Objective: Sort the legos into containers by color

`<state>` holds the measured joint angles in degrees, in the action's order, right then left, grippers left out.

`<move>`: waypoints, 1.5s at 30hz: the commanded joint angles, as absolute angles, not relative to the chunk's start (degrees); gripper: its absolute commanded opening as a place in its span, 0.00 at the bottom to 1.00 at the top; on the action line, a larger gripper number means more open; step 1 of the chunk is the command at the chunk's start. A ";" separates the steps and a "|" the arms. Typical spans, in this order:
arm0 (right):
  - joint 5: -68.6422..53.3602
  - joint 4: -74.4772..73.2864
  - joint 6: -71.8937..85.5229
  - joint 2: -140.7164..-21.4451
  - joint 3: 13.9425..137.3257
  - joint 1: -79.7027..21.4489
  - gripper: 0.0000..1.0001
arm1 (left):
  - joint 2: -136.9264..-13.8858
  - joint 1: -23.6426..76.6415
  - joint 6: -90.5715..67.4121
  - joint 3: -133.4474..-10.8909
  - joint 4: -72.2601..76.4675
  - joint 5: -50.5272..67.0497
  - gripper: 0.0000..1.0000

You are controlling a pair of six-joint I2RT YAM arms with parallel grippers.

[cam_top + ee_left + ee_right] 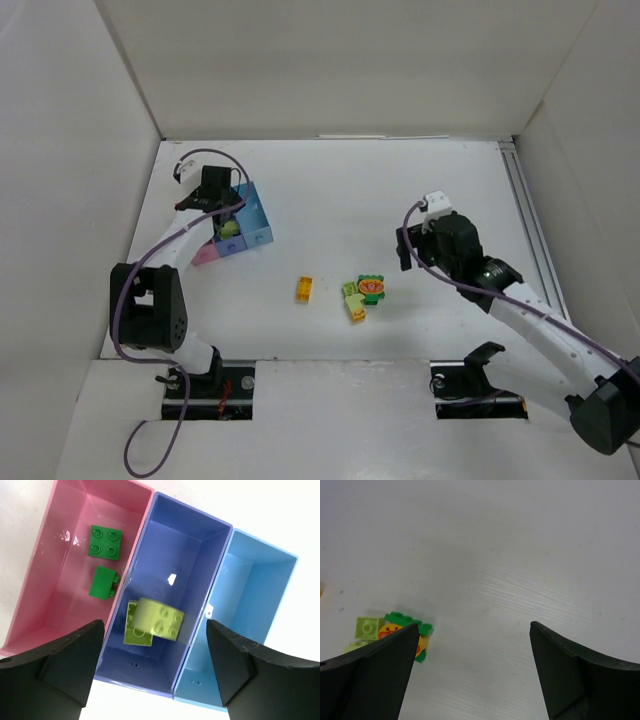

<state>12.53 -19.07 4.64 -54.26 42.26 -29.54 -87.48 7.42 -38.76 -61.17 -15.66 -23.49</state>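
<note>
Left tool [155,630]: jaws apart, holding nothing, hanging directly over the middle box of the containers.
Right tool [473,627]: jaws wide apart and empty, hovering over bare worktop [330,190] on the right-edge side of the loose legos.
Containers: three joined boxes near the worktop's left edge.
Pink box [45,580]: two dark green bricks [105,542] lying apart.
Purple-blue box [175,550]: two light green bricks [162,620], one tilted across the other.
Light-blue box [255,595]: no brick shows in it.
Legos left to sort: an orange brick [304,289] alone at mid-worktop toward the near edge. Just beside it is a cluster of a light green brick [350,290], a pale yellow brick [356,311] and a green-orange-red stack [372,289], which touch or nearly touch.
Step in hand: by my reading the light green drop is made and the left tool must clear out.
Doing it well: lift straight up before swinging away, so neither finger catches a box wall and drags the joined row.
Next pick: the lone orange brick looks easiest. In the cluster, set the fingers across one brick's free sides so its neighbours are not shoved.
</note>
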 commanded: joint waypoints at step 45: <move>20.74 -15.47 14.23 -95.54 58.27 -57.30 0.61 | -47.02 21.62 -42.71 -42.36 -19.34 -10.63 1.00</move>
